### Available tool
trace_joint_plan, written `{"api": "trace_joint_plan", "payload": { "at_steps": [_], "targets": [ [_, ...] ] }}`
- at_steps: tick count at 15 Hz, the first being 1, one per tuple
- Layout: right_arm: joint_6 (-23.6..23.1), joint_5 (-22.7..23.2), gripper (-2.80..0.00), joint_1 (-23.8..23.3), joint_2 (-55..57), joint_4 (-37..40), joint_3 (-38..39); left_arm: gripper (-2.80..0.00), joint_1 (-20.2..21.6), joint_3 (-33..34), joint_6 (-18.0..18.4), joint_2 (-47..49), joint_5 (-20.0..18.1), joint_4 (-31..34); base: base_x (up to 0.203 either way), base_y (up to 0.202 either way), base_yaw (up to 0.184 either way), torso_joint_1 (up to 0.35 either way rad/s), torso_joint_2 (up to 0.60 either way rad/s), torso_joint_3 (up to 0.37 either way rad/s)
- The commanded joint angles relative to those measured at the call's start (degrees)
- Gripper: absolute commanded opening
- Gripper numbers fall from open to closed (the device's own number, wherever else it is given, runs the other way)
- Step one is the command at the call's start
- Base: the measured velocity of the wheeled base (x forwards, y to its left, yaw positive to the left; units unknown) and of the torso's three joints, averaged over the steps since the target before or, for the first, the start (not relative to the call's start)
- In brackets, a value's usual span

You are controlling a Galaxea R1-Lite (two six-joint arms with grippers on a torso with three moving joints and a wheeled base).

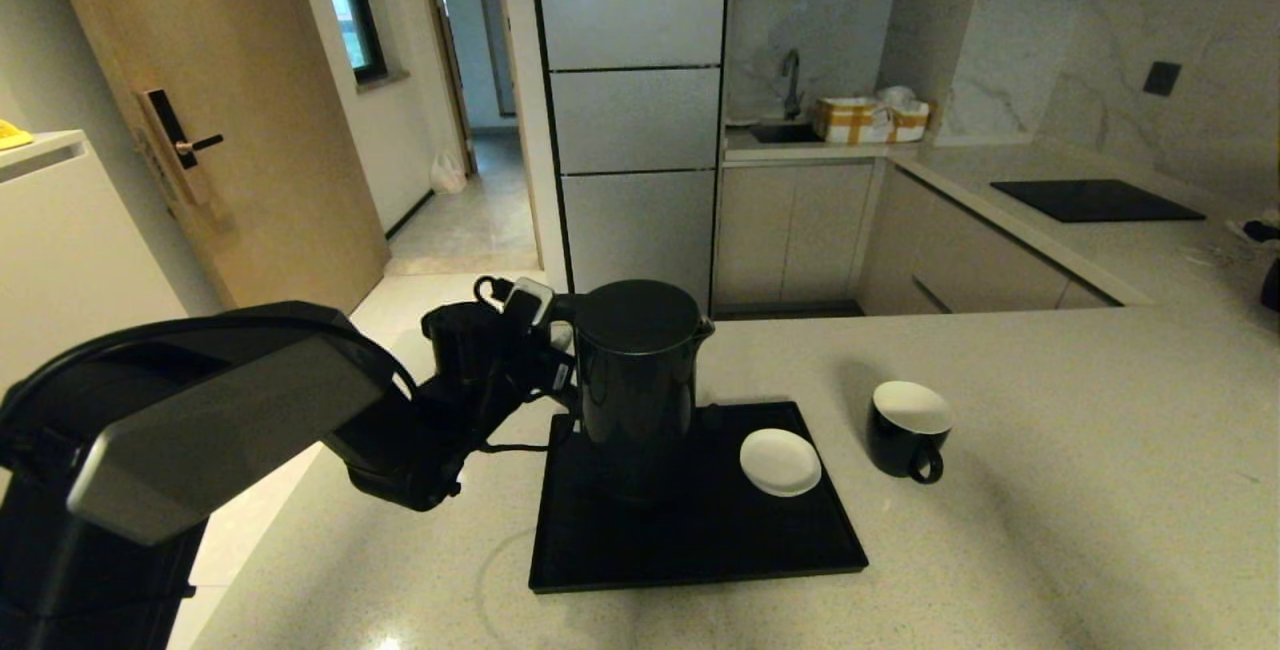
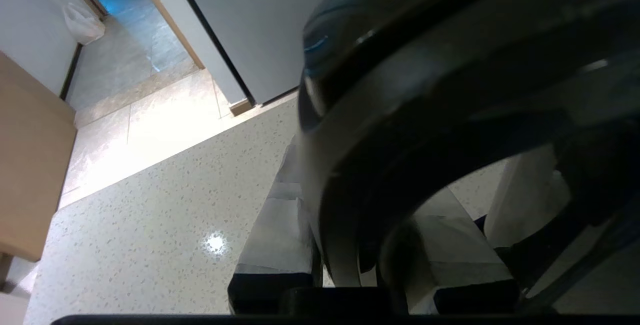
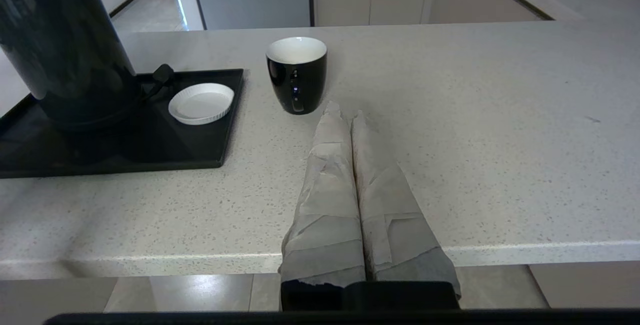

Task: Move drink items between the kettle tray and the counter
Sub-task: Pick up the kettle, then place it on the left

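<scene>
The tall glossy black kettle [image 1: 637,380] stands at the back left of the black kettle tray [image 1: 700,540]. My left gripper [image 1: 565,350] reaches in from the left at the kettle's handle. In the left wrist view the curved handle [image 2: 400,130] passes between the taped fingers [image 2: 275,225], and the gripper [image 2: 370,175] is shut on it. The small black cup [image 1: 908,427], white inside, sits upright on the beige counter [image 1: 1050,490] just right of the tray. My right gripper [image 3: 346,112] hangs shut and empty near the counter's front edge, its tips just short of the cup [image 3: 297,75].
A small white saucer [image 1: 780,461] lies on the tray's right side. A black cooktop panel [image 1: 1095,199] is set in the far right worktop. Cardboard boxes [image 1: 870,118] sit by the sink. The counter's left edge drops to the floor beside the tray.
</scene>
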Motion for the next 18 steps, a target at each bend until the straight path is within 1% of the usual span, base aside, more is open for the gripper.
{"api": "trace_joint_plan", "payload": {
  "at_steps": [1,2,3,5,8,10,13,16,18],
  "targets": [
    [-0.03,-0.05,-2.8,-0.01,-0.01,-0.01,0.0,-2.8,0.01,0.0,-0.16,-0.39,-0.1,-1.1,0.0,0.0,0.0,0.0,0.0,0.0],
    [-0.03,0.04,-2.8,-0.01,-0.01,-0.01,0.0,-2.8,-0.07,0.05,-0.48,-0.49,-0.1,-1.43,0.0,0.0,0.0,0.0,0.0,0.0],
    [-0.03,0.04,-2.8,-0.01,-0.01,-0.01,0.0,-2.8,-0.56,0.23,-2.89,-1.06,-0.1,-3.3,0.0,0.0,0.0,0.0,0.0,0.0],
    [-0.03,0.04,-2.8,-0.07,-0.01,-0.01,0.0,-2.8,-0.69,0.21,-3.35,-1.37,-0.07,-3.35,0.0,0.0,0.0,0.0,0.0,0.0],
    [-0.03,0.04,-2.8,-0.01,-0.01,-0.01,0.0,-2.8,-0.87,-0.08,-5.39,-3.98,0.03,-2.77,0.0,0.0,0.0,0.0,0.0,0.0],
    [-0.03,0.04,-2.8,-0.01,-0.01,-0.01,0.0,-2.8,-0.87,-0.5,-6.57,-5.57,-0.01,-1.36,0.0,0.0,0.0,0.0,0.0,0.0],
    [-0.03,0.04,-2.8,-0.01,-0.01,-0.01,0.0,-2.8,-0.78,-1.11,-7.72,-5.72,0.13,-0.92,0.0,0.0,0.0,0.0,0.0,0.0],
    [-0.03,0.04,-2.8,-0.01,-0.01,-0.01,0.0,-2.8,-0.46,-1.85,-8.42,-6.56,0.17,0.58,0.0,0.0,0.0,0.0,0.0,0.0],
    [-0.03,0.04,-2.8,-0.01,-0.01,-0.01,0.0,-2.8,0.63,-2.64,-9.21,-7.59,-0.01,3.21,0.0,0.0,0.0,0.0,0.0,0.0]
  ]
}}
